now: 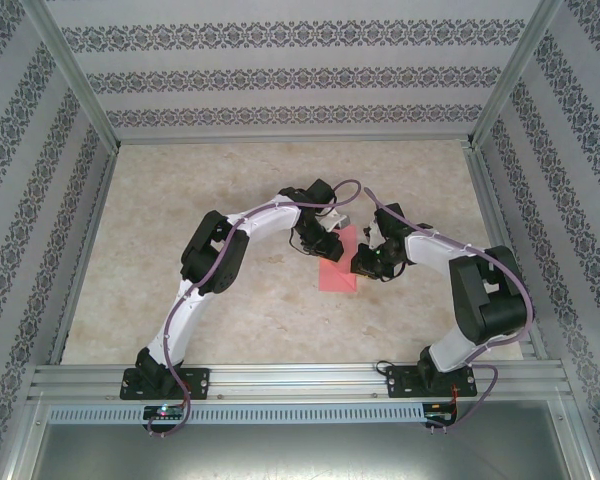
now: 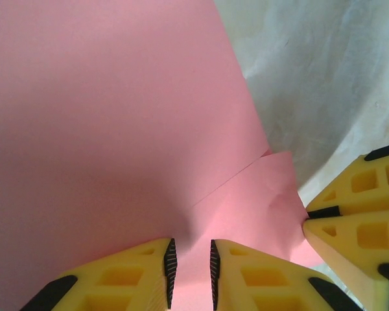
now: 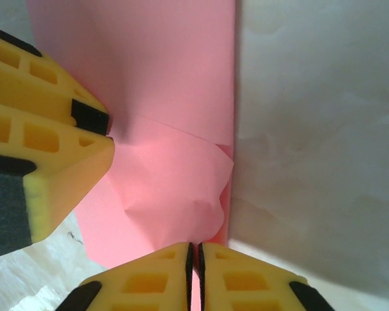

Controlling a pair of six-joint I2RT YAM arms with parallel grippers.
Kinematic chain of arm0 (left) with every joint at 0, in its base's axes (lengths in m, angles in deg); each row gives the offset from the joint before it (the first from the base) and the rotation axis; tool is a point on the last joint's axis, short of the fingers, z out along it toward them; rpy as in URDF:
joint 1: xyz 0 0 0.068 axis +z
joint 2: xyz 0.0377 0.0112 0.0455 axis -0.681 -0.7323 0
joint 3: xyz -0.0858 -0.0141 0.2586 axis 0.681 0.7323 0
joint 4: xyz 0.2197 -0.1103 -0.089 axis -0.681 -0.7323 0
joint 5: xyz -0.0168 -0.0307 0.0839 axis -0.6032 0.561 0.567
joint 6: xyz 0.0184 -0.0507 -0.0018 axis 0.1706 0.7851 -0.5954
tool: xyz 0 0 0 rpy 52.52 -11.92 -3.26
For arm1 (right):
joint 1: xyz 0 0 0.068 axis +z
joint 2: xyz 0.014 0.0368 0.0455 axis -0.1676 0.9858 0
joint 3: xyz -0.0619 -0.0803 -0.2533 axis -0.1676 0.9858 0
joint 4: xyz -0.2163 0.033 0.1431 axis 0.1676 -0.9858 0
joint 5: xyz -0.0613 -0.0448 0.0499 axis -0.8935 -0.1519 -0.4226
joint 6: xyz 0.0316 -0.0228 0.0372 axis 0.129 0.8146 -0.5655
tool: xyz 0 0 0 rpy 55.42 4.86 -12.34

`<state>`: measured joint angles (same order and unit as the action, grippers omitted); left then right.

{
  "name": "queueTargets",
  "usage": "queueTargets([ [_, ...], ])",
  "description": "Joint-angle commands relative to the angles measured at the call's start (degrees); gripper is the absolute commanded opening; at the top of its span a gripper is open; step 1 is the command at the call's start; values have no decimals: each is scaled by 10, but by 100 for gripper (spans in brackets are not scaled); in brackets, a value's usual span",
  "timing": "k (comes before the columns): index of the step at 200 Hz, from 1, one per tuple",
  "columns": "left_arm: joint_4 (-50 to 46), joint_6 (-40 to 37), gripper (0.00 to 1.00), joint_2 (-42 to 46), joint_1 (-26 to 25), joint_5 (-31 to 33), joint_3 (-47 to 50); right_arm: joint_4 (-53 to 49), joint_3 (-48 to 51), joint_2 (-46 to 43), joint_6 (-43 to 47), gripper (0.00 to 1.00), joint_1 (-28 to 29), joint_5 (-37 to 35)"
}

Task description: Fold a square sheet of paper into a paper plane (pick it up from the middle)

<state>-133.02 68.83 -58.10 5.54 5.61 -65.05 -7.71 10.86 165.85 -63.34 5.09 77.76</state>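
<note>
Thin pink-red sheet of paper (image 1: 338,272) lies near the middle of the pale marbled bench (image 1: 180,220), w/ both arms bent in over it from either side. Sheet isn't lying flat as one layer: in the wrist views a loose flap sits on top of the main layer, w/ soft creases running across it

Left pincer (image 1: 330,243) is at the sheet's far-left part, tips down at the paper. Left wrist view: its two yellow fingers w/ black ribbed pads (image 2: 170,272) stand a narrow gap apart. Pink paper shows in the gap, w/ a shadowed pucker just ahead of it. Can't tell whether the paper is actually pinched there or just lies under the tips

Right pincer (image 1: 365,262) is at the sheet's right edge, close to the left one. Right wrist view: its yellow fingers (image 3: 246,278) are pressed almost together, only a hairline slit betw. them. A thin pink strip of the sheet's edge runs into that slit, but it's not clamped on the paper's edge yet. Creases in the flap fan out twd the left pincer's tips, which touch the paper at the left of that view

Bare bench shows beside the sheet's straight right edge. Arm bases are bolted to the aluminium rail (image 1: 300,380) at the bench's near side
</note>
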Motion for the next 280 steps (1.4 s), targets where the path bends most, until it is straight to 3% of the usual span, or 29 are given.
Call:
queueTargets([
  [1, -29, -2, 26, 0, 6, 22, -8, 4, -13, 12, 12, 9, -3, 2],
  [45, -28, -1, 28, 11, 9, 12, -8, 5, -17, 20, 20, 2, -4, -4],
  [195, -6, 18, 30, 22, 11, -37, -11, 5, -13, 46, 26, 1, -3, -30],
  [280, -26, 15, 31, 7, 12, 36, -69, 0, -15, 43, 27, 0, -3, -22],
])
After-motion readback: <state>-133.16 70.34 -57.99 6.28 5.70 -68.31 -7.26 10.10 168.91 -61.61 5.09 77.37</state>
